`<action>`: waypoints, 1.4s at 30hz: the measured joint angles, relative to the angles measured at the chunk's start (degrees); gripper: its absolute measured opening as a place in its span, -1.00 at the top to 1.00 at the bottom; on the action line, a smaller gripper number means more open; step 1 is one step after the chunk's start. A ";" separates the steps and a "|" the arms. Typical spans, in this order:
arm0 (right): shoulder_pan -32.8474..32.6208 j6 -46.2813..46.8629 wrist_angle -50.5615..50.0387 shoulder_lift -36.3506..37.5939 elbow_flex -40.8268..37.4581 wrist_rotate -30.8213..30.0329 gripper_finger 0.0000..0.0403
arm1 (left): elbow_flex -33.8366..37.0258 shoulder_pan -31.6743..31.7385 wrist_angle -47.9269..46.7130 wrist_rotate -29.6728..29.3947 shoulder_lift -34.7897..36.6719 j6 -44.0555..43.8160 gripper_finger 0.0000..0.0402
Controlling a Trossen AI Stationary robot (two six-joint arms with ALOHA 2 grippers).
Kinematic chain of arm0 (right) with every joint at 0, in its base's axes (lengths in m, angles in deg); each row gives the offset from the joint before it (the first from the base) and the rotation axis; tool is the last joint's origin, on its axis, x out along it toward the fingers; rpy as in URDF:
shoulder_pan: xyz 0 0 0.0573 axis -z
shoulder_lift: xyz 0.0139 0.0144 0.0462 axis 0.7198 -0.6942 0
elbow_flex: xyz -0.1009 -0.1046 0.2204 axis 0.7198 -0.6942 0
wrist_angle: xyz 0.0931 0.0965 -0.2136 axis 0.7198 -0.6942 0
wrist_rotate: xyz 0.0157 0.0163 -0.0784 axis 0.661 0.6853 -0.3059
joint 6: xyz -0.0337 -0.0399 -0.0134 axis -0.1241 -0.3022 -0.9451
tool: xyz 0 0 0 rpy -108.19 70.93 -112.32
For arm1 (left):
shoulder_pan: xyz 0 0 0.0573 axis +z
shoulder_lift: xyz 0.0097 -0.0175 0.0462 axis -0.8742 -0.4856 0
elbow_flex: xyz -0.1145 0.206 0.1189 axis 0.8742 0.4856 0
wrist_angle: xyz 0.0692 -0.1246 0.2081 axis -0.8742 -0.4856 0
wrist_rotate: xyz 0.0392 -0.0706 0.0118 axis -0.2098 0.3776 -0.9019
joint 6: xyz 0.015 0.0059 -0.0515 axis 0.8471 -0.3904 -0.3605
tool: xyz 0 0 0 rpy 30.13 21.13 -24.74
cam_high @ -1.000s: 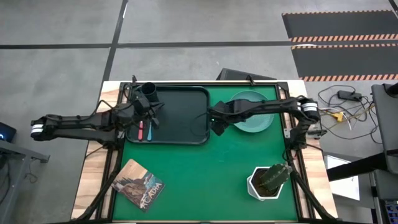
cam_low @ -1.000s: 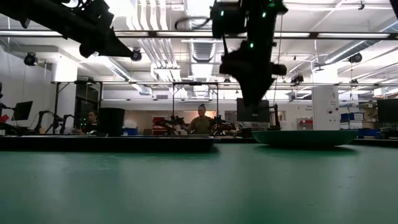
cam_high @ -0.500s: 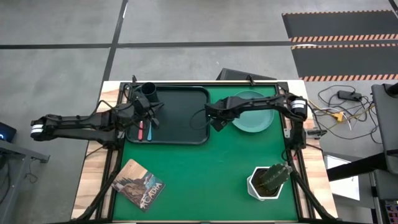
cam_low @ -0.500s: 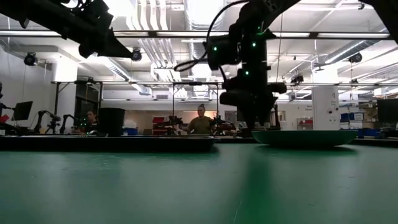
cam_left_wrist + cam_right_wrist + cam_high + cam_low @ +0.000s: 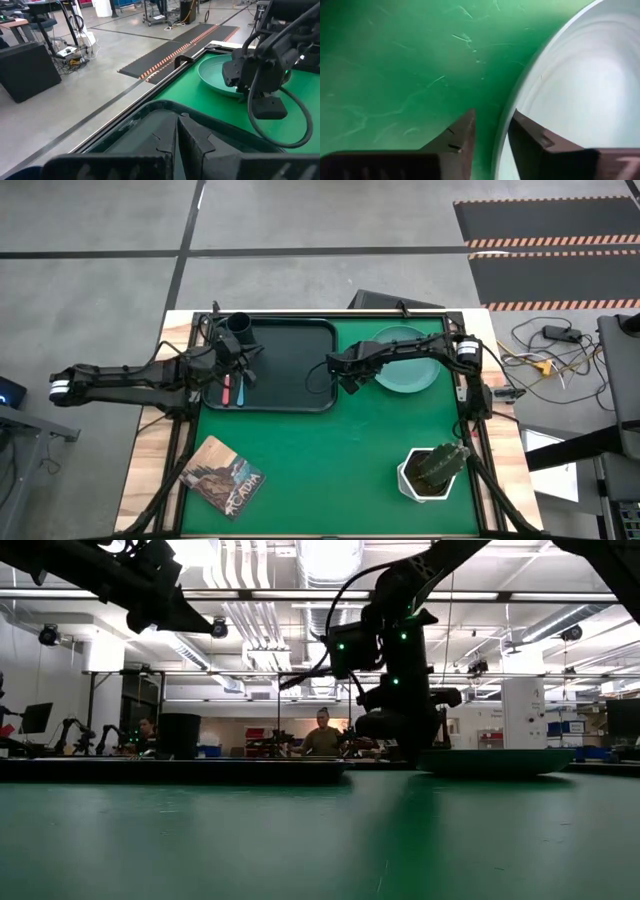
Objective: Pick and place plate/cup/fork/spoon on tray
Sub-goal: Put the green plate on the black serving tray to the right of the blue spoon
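The teal plate (image 5: 405,360) lies flat on the green mat, right of the black tray (image 5: 290,340). On the tray stand the black cup (image 5: 240,327) at its far left corner, and the pink-handled fork (image 5: 226,390) and blue-handled spoon (image 5: 240,388) lie near its left end. My right gripper (image 5: 347,378) is low at the plate's left rim, open. In the right wrist view one finger (image 5: 457,137) is outside the rim (image 5: 501,131) and one finger (image 5: 532,142) is over the plate's inside. My left gripper (image 5: 240,365) is shut and empty above the tray's left part. My right gripper's fingers come from above, slanting down, and stand on either side of the plate's left rim (image 5: 501,131). I cannot tell whether they touch it. The plate lies flat on the mat.
A white pot with a green plant (image 5: 432,470) stands at the near right. A picture card (image 5: 222,477) lies at the near left. The green mat (image 5: 330,460) between them is bare. People and equipment show in the room beyond the table (image 5: 322,735).
My right gripper has gone down from well above the mat to table height at the plate's left rim, turning as it dropped. The plate, tray, cup, fork and spoon have kept still.
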 joint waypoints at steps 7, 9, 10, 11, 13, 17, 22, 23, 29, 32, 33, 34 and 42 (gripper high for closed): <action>0.00 0.58 -0.29 -0.89 -0.04 -0.02 0.86 | 0.00 0.00 -0.04 0.00 0.00 -0.01 1.00; 0.00 1.33 -0.80 -0.57 -0.03 -0.09 0.92 | 0.00 0.00 -0.04 0.00 0.00 -0.01 1.00; 0.00 1.48 -1.05 -0.36 0.08 -0.15 0.93 | 0.00 0.00 -0.04 0.00 0.00 -0.01 1.00; 0.00 1.48 -0.93 -0.11 0.16 -0.14 0.94 | 0.00 0.00 -0.05 0.00 0.00 -0.01 1.00; -0.02 1.46 -0.76 0.55 0.20 -0.08 0.94 | 0.00 0.00 -0.04 0.00 0.00 -0.02 1.00; -0.24 1.42 -1.06 2.44 0.20 -0.21 0.95 | 0.00 0.00 -0.04 0.02 -0.02 -0.03 1.00; -2.31 0.89 -0.81 4.72 0.29 -4.40 0.96 | 0.00 -0.04 -0.01 0.02 -0.02 -0.04 1.00; -2.94 0.10 -0.96 5.04 0.65 -4.81 0.96 | 0.00 -0.04 0.00 0.02 -0.02 -0.03 1.00; -7.34 -4.18 -0.68 5.06 6.04 -8.77 0.96 | 0.00 -0.04 0.15 0.02 -0.11 -0.03 1.00; -9.21 -7.21 -0.70 4.74 9.71 -10.45 0.96 | 0.00 -0.04 0.15 0.02 -0.11 -0.04 1.00; -9.72 -9.02 -0.39 4.57 10.91 -10.55 0.96 | 0.00 -0.04 0.15 0.02 -0.11 -0.06 1.00; -10.25 -10.65 0.00 4.36 12.12 -10.57 0.96 | 0.00 -0.04 0.13 0.03 -0.06 -0.06 1.00; -13.12 -20.44 6.18 3.02 18.00 -10.55 0.96 | -0.02 -0.02 0.17 0.04 0.02 -0.23 1.00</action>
